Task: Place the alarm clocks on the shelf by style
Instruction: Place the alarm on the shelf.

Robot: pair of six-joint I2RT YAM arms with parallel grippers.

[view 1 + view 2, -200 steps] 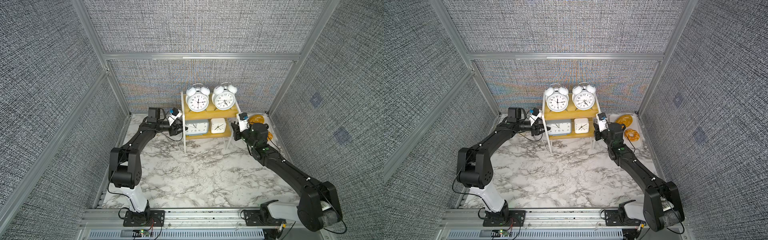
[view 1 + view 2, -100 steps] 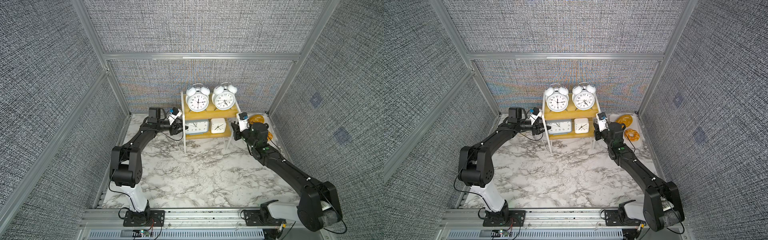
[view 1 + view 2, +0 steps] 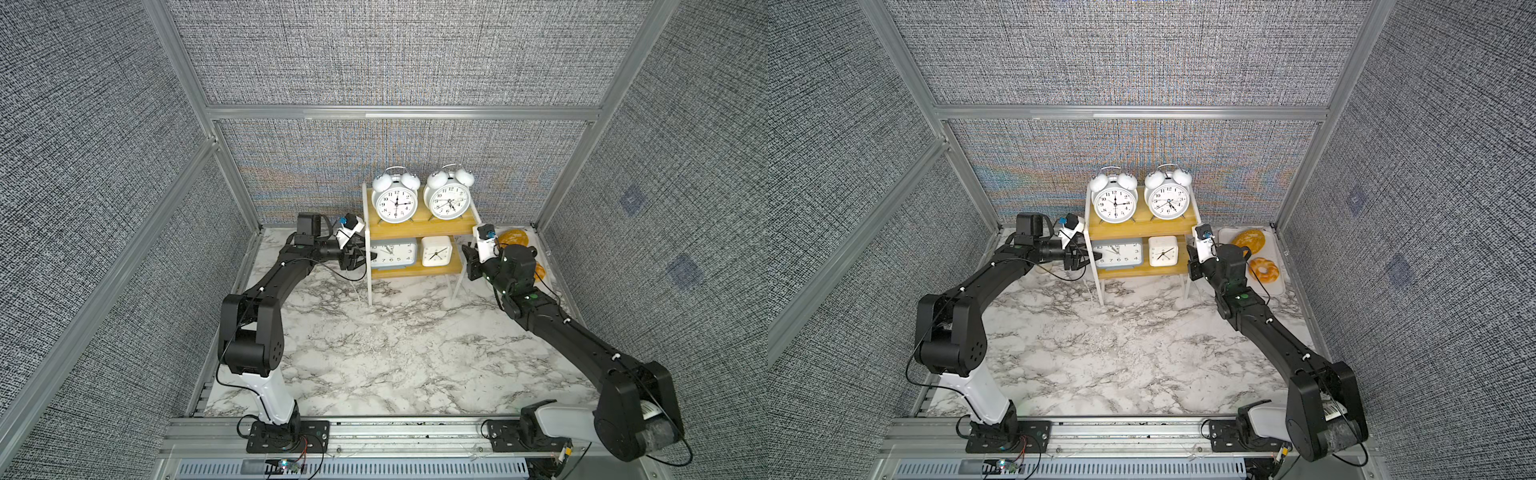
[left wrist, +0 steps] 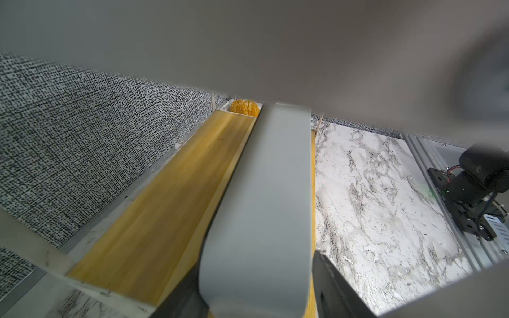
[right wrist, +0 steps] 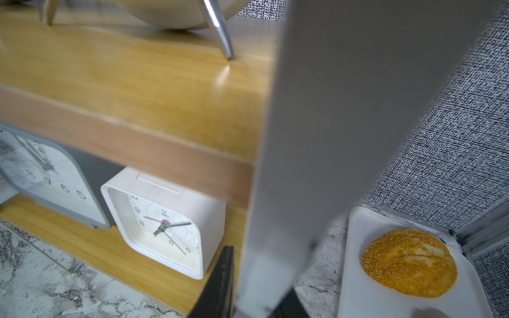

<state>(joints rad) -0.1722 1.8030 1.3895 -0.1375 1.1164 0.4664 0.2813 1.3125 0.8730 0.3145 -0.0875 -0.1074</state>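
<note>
The shelf (image 3: 419,227) (image 3: 1142,227) stands at the back. Two round white twin-bell alarm clocks (image 3: 395,203) (image 3: 448,201) sit on its upper board. On the lower board are the wide grey-blue clock (image 3: 395,254) (image 4: 261,206) and the small white square clock (image 3: 436,251) (image 5: 165,225). My left gripper (image 3: 369,255) (image 4: 256,302) reaches in from the shelf's left end; its jaws straddle the grey-blue clock's end, open, with a gap on one side. At the right front, my right gripper (image 3: 468,262) (image 5: 259,300) is shut on the shelf's white post.
A white tray (image 3: 1277,286) (image 5: 358,289) lies right of the shelf by the wall, holding a seeded bun (image 3: 1249,240) and a ring-shaped bread (image 3: 1263,269). Grey fabric walls close in the back and sides. The marble tabletop (image 3: 395,340) spreads in front of the shelf.
My left gripper's jaws have spread apart off the grey-blue clock. Both arms and all clocks stay where they were.
</note>
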